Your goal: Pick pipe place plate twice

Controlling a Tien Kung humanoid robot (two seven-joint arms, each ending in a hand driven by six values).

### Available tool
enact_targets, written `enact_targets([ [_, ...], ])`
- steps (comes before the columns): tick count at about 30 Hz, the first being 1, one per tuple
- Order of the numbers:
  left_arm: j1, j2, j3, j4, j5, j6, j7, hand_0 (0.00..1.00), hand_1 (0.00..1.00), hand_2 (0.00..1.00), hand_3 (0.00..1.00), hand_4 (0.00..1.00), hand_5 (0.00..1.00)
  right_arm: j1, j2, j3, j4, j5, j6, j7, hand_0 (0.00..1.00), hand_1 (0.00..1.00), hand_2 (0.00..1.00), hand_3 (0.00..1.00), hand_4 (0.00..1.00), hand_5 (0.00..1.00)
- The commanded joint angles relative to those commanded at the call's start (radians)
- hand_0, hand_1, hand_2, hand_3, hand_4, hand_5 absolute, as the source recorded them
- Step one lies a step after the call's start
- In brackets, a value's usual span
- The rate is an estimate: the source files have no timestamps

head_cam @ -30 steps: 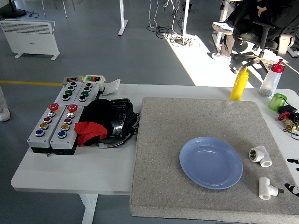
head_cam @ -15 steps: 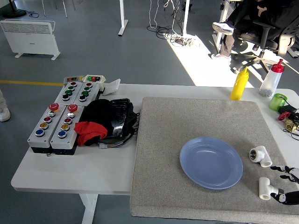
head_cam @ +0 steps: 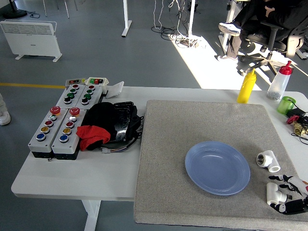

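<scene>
Head view shows the black right hand [head_cam: 288, 196] at the near white plastic pipe tee [head_cam: 275, 193], right of the round blue plate [head_cam: 217, 167]; its fingers [head_cam: 288, 181] are still spread open on either side of the fitting, not yet clamped on it. Best to close squarely before lifting. A second white pipe elbow [head_cam: 268, 160] lies just beyond on the grey mat [head_cam: 183, 125].

We see a white table [head_cam: 72, 175] carrying a grey mat [head_cam: 192, 125], button boxes [head_cam: 60, 122], a black and red bundle [head_cam: 108, 126], a yellow bottle [head_cam: 247, 86], a clear bottle [head_cam: 279, 82] and a green cup [head_cam: 286, 104].
</scene>
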Motion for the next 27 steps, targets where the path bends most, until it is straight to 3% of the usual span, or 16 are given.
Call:
enact_targets([
  [20,-0.006,0.002,0.007,0.003,-0.01,0.001,0.0,0.652,0.614,0.61,0.601,0.297,0.998,0.035,0.02,-0.045,-0.067,-0.068,-0.043,0.04,0.998,0.922,0.983,0.904,0.822,0.265],
  [21,-0.008,0.002,0.008,0.003,-0.011,0.001,0.0,0.652,0.614,0.609,0.601,0.297,0.998,0.037,0.021,-0.047,-0.067,-0.074,-0.042,0.04,0.949,0.875,0.966,0.884,0.811,0.243],
  [26,-0.01,0.002,0.01,0.003,-0.014,0.001,0.0,0.652,0.614,0.609,0.601,0.297,0.998,0.038,0.023,-0.05,-0.065,-0.092,-0.033,0.032,0.949,0.875,0.966,0.884,0.811,0.243],
  [27,-0.01,0.002,0.011,0.003,-0.014,0.001,0.0,0.653,0.614,0.609,0.601,0.297,0.998,0.037,0.023,-0.051,-0.065,-0.094,-0.032,0.03,0.817,0.766,0.856,0.804,0.757,0.17],
])
